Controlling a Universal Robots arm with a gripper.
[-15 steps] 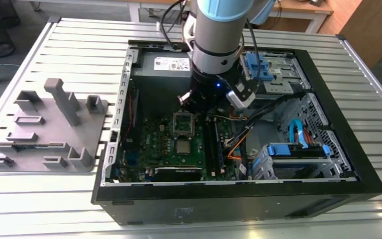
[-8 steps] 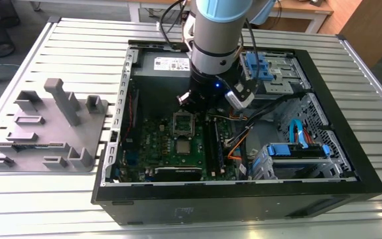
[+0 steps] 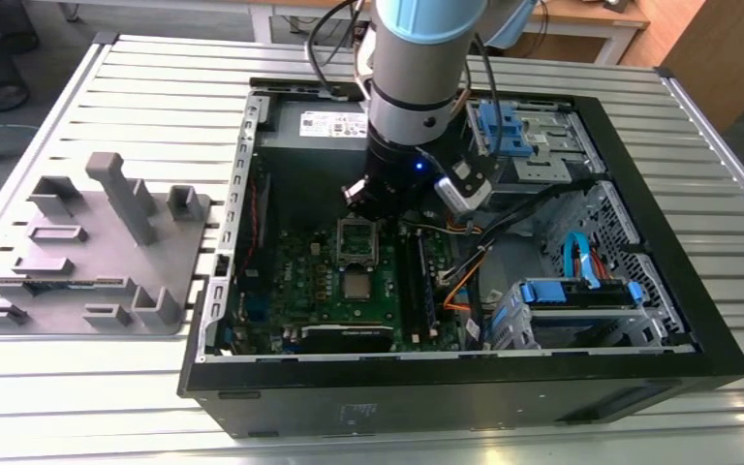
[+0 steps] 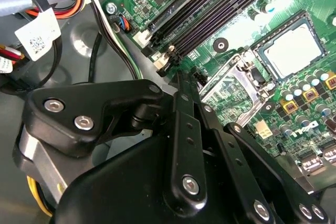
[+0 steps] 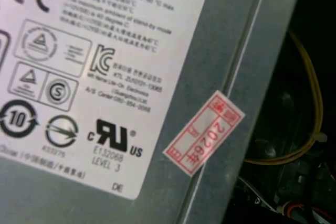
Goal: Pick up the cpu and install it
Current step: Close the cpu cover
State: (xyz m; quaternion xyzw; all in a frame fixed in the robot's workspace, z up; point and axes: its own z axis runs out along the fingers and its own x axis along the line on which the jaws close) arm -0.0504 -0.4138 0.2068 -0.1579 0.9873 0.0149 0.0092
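The cpu point(image 4: 293, 51) lies in its motherboard socket; the tool point(image 4: 181, 80), seemingly pressed together and empty, hovers near the open socket bracket point(image 4: 231, 85).

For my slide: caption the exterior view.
Gripper low over the socket bracket, cpu lying flat on the motherboard beside it, inside the open case.

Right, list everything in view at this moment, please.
table: one, silver, slatted
computer case: one, black, open, on the table
motherboard: one, green, inside the case
socket bracket: one, silver, on the motherboard
cpu: one, silver, beside the socket bracket
fixture tray: one, grey, exterior view's left of the case
power supply: one, grey, white label, in the case
arm: one, grey, over the case
hand: one, black, above the motherboard
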